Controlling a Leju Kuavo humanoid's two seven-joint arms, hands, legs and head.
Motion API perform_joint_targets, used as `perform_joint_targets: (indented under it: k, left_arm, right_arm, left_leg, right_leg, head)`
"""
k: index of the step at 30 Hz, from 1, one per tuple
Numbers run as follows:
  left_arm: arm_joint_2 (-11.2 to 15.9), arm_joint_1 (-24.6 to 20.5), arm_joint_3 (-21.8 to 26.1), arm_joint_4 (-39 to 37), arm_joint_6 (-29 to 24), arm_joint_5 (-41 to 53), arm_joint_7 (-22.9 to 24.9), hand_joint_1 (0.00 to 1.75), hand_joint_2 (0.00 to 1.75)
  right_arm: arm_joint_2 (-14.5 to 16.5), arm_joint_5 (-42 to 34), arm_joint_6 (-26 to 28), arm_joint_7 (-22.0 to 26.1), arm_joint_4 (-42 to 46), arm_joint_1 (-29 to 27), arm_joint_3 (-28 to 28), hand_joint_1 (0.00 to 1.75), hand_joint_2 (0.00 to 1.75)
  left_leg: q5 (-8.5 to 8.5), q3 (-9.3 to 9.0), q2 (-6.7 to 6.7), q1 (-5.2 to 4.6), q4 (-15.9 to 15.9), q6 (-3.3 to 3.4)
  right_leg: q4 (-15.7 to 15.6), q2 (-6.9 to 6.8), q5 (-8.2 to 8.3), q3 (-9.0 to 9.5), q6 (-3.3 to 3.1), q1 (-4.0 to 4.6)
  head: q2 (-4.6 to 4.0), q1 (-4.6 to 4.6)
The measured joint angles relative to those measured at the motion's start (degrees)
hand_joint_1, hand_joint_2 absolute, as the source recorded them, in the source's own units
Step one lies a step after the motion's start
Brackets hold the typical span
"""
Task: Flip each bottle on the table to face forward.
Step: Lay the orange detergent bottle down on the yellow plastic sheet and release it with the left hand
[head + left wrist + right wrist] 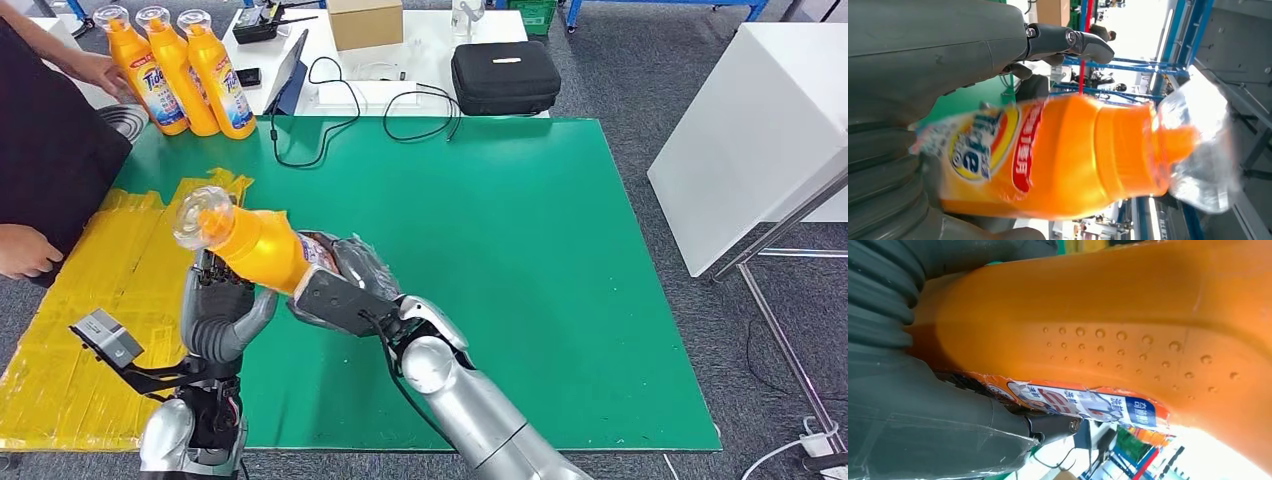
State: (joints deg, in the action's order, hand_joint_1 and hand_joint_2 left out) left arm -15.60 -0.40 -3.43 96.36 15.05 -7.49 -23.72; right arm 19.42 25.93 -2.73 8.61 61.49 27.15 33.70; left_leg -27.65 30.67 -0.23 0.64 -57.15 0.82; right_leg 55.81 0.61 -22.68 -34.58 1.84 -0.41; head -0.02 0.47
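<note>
— Along the far left edge of the green table (520, 200), what stands there?

— A person's hand (98, 70) reaches in by three upright orange detergent bottles (185, 70) with clear caps, set side by side at the mat's back corner. Nearer on that side, the person's other hand (25, 252) rests by the yellow taped patch (110, 300) covering the table's left part.

— And the robot's left hand (222, 310)?

— It is raised palm-up just under the held bottle (262, 245). The head view shows its fingers apart and curved upward close to the bottle's underside; whether they touch it cannot be told. The left wrist view shows dark fingers (1068, 41) extended beyond the bottle (1063, 155), not wrapped round it.

— Where is that bottle?

— Lifted off the table, tilted, its clear cap (200, 215) pointing up and left, above the boundary between yellow patch and green mat.

— What holds it?

— The right hand (340, 275), clasped round the bottle's lower body; the right wrist view has the fingers by the label edge (1083, 402).

— Further right?

— Behind the mat lie a tablet (287, 72), black cables (340, 100), a cardboard box (365, 20) and a black case (505, 75); a white cabinet (750, 130) stands off the right side
</note>
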Motion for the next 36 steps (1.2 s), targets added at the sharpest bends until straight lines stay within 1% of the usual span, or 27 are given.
perform_joint_targets:
  k: [5, 9, 19, 24, 25, 29, 36]
  left_arm:
    - [-0.41, -0.07, -0.61, -0.50, 0.38, -0.22, 0.16, 0.00, 1.75]
    - [-0.45, -0.20, -0.84, -0.90, 0.20, 0.00, 0.52, 0.00, 1.75]
    - [-0.46, -0.49, -0.45, -2.01, -0.61, 0.45, 0.43, 0.00, 1.75]
    - [-0.46, -0.46, -0.28, -2.05, -0.69, 0.67, 0.29, 0.00, 1.75]
    - [-0.46, -0.39, -0.11, -2.06, -0.80, 0.81, 0.16, 0.00, 1.75]
    - [-0.42, 0.56, 1.51, -2.09, -1.29, 1.19, -0.28, 0.00, 1.75]
    - [-0.35, 2.94, 3.96, -1.78, -1.49, 1.25, -1.14, 0.00, 1.75]
  right_arm:
    - [0.90, -0.92, 0.43, -0.44, -2.17, 1.67, 1.67, 1.75, 1.75]
    - [0.93, -2.04, 0.49, -1.00, -3.15, 2.48, 2.90, 1.75, 1.75]
    - [0.95, -6.64, 2.34, -3.28, -4.90, 4.51, 8.30, 1.75, 1.75]
    - [0.95, -7.64, 2.65, -3.68, -5.15, 4.81, 9.24, 1.75, 1.75]
    - [0.95, -8.66, 3.10, -4.05, -5.32, 5.02, 10.28, 1.75, 1.75]
    - [0.86, -14.15, 6.06, -5.61, -6.67, 6.84, 18.59, 1.75, 1.75]
    - [0.53, -17.99, 6.93, -8.15, -7.39, 8.69, 27.50, 1.75, 1.75]
  left_leg:
    - [0.00, 0.00, -0.01, -0.01, -0.01, 0.00]
    - [0.00, 0.01, 0.00, -0.01, -0.01, 0.00]
    - [0.00, 0.03, 0.00, 0.00, 0.00, 0.00]
    - [0.00, 0.03, 0.00, 0.00, 0.00, 0.00]
    - [0.00, 0.03, 0.00, 0.00, 0.00, 0.00]
    - [0.00, 0.03, 0.00, 0.00, 0.00, 0.00]
    - [0.00, 0.03, 0.03, -0.01, 0.00, 0.00]
  right_leg:
    - [-0.01, -0.01, 0.00, 0.01, 0.00, -0.04]
    - [-0.01, 0.00, 0.00, 0.01, 0.00, -0.05]
    - [0.00, 0.00, 0.00, -0.01, 0.00, -0.01]
    - [0.00, 0.00, 0.00, 0.00, 0.00, -0.01]
    - [0.00, 0.00, 0.00, 0.00, 0.00, -0.01]
    - [0.00, 0.00, 0.00, -0.02, 0.00, -0.01]
    - [0.00, 0.03, -0.01, -0.05, -0.01, -0.01]
  head:
    - [0.00, 0.01]
    - [0.00, 0.01]
    - [0.00, 0.01]
    - [0.00, 0.01]
    - [0.00, 0.01]
    - [0.00, 0.02]
    - [0.00, 0.01]
